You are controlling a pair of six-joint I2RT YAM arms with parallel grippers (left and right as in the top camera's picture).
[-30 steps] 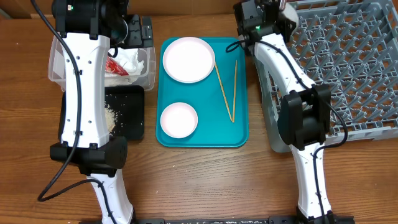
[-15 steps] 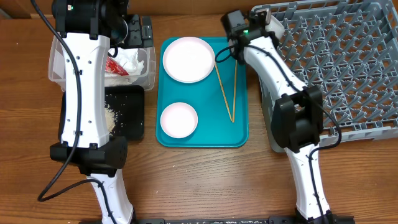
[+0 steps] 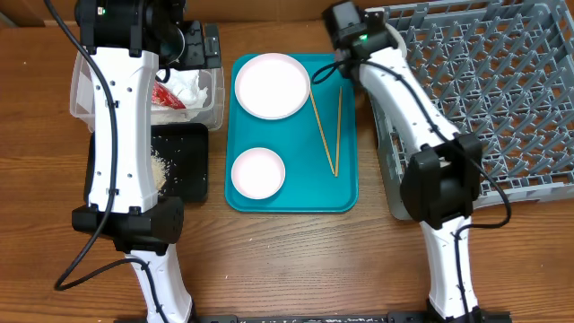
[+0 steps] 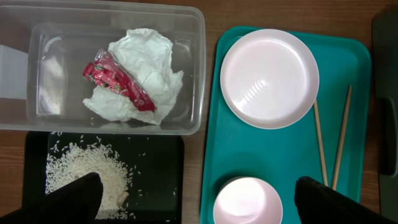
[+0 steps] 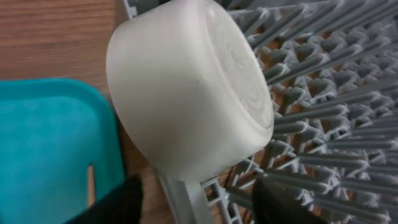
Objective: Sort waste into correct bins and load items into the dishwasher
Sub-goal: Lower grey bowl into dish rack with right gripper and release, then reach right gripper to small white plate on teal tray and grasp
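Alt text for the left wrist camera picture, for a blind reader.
A clear tub holds a crumpled white napkin with a red wrapper on it; below, a black tray carries loose rice. Right of them, a teal tray holds a white plate, a small bowl and two chopsticks. The left gripper, open, shows dark fingertips along the bottom edge.

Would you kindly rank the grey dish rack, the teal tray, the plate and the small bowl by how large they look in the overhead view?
Largest to smallest:
1. grey dish rack, even though the frame edge cuts it off
2. teal tray
3. plate
4. small bowl
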